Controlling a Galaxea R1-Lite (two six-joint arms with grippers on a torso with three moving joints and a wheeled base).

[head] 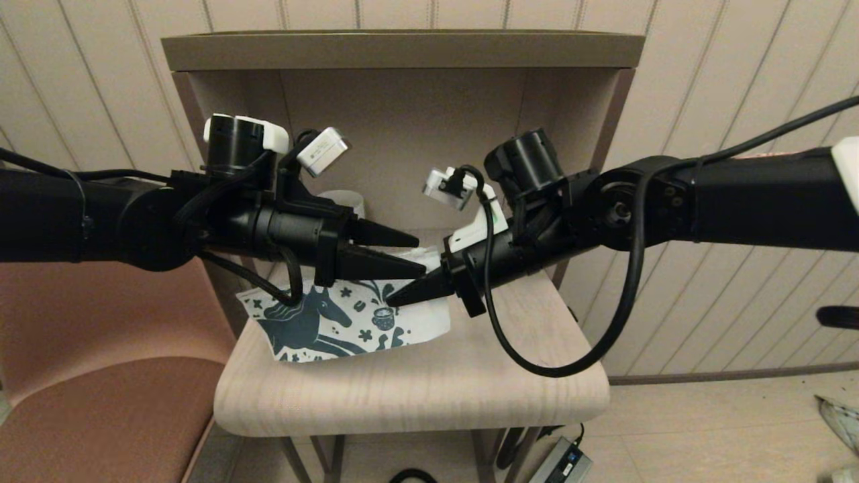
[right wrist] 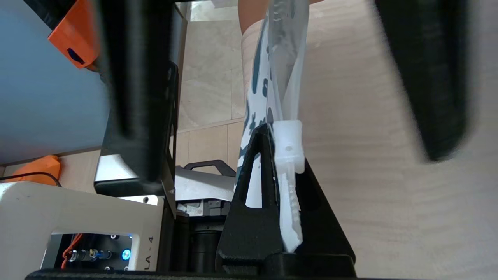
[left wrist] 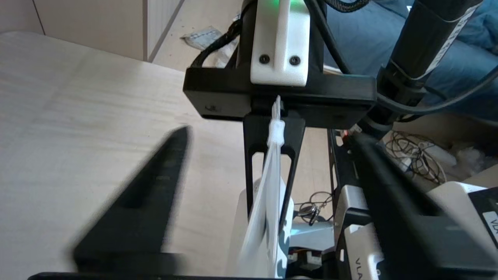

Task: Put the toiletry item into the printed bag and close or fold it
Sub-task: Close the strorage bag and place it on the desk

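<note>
The printed bag [head: 335,322], white with a dark teal horse and flowers, hangs over the small wooden table [head: 416,396], lifted at its right top corner. My right gripper [head: 392,300] [right wrist: 280,144] is shut on the bag's [right wrist: 280,58] zip edge beside the white slider [right wrist: 288,144]. My left gripper [head: 420,255] [left wrist: 268,136] faces it from the left. It is open, one finger on each side of the bag's [left wrist: 268,186] top edge and neither touching it. The toiletry item is hidden.
A pale mug [head: 345,201] stands at the back of the table, mostly hidden behind my left gripper. A shelf unit [head: 402,50] rises behind the table. A brown chair [head: 100,402] stands to the left, close to the table's edge.
</note>
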